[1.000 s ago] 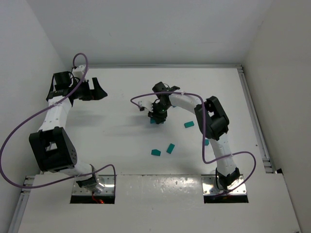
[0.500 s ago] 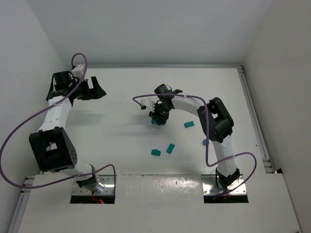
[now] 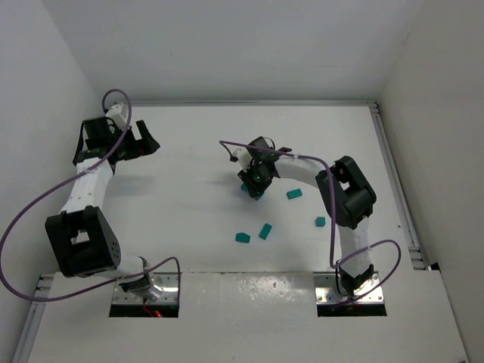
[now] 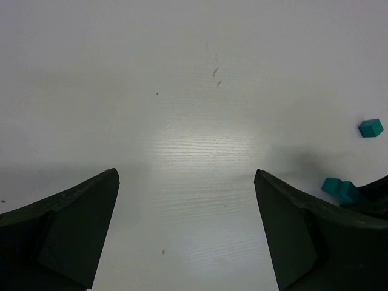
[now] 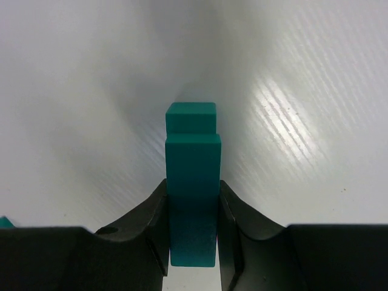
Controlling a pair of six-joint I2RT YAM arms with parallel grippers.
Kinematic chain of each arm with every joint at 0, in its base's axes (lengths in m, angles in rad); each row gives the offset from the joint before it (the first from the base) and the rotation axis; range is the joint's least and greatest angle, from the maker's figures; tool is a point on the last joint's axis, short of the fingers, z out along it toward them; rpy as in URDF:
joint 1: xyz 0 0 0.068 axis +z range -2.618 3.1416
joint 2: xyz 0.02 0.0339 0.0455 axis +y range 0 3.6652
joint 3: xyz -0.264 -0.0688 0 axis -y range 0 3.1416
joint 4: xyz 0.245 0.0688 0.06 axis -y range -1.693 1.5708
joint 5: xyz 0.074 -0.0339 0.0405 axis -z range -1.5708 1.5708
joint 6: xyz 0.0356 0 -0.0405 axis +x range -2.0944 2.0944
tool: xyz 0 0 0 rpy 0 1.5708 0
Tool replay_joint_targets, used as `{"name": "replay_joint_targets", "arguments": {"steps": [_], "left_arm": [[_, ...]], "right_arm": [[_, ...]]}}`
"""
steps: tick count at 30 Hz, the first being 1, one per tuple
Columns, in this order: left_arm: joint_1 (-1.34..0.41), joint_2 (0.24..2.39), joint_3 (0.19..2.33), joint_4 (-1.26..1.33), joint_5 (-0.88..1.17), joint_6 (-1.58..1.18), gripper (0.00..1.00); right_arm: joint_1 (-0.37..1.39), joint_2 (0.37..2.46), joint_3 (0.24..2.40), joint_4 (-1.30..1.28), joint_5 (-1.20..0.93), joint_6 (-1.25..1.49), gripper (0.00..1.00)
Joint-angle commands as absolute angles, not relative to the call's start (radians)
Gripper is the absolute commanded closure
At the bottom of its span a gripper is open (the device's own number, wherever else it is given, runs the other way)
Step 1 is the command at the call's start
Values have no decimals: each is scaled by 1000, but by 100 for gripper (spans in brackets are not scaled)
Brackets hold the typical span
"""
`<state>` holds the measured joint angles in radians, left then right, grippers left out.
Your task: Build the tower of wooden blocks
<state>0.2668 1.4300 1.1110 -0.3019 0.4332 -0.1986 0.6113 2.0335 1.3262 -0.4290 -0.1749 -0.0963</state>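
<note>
Two teal pieces decide the coming move, and both sit in line with the right end effector (image 5: 193, 189). Its fingers are pinching a teal-green wooden bar (image 5: 193, 167) by its two side faces, and the bar's long axis runs out along the fingers, pointing down toward the white worktop (image 3: 189, 170). Straight beyond the bar's free end shows a second teal-green wooden block (image 5: 191, 117), the start of the tower. It looks slightly narrower and sits a touch to the left of the bar's centre line. Whether the two surfaces already meet cannot be told from the wrist view, and from above the right arm hides most of the joint, with only a sliver of teal showing below the fingers.

Judging from this, the placement turns on a small sideways correction and a short level move to set the bar beside the other block, before the fingers let go.

Four loose teal-green blocks (image 3: 265, 231) lie on the worktop on the near side of the tower site, all closer to the right arm. The left end effector (image 4: 186, 176) hangs far off at the left with its fingers spread wide and nothing between them, so the right arm is plainly the nearer one.
</note>
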Motion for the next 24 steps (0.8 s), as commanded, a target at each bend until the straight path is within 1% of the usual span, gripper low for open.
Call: {"name": "replay_joint_targets", "arguments": {"steps": [1,5,13,19,20,21,22,24], "left_arm": [[256,1371,1088,-245,382,-239,0],[256,1371,1077,-245,393,-239,0],[256,1380,1068,-245,405,-230,0],[256,1381,1068,-236,405,-230,0],[256,1381,1068,-236,405,-230,0],[256,1381,1068,-236,405,-230,0],[256,1381,1068,-236,405,-230,0],[256,1381,1068,-236,405,-230,0]], "right_arm": [[620,2008,1316,-371,-89,44,100],[627,2049,1370,-406,-38,81,100],[640,2060,1371,-434,15,136,100],[646,2100,1431,-474,3,192,100],[646,2111,1436,-480,5,193,99],[646,2114,1442,-485,5,195,93],[646,2115,1446,-492,5,202,89],[647,2118,1451,-495,5,215,88]]}}
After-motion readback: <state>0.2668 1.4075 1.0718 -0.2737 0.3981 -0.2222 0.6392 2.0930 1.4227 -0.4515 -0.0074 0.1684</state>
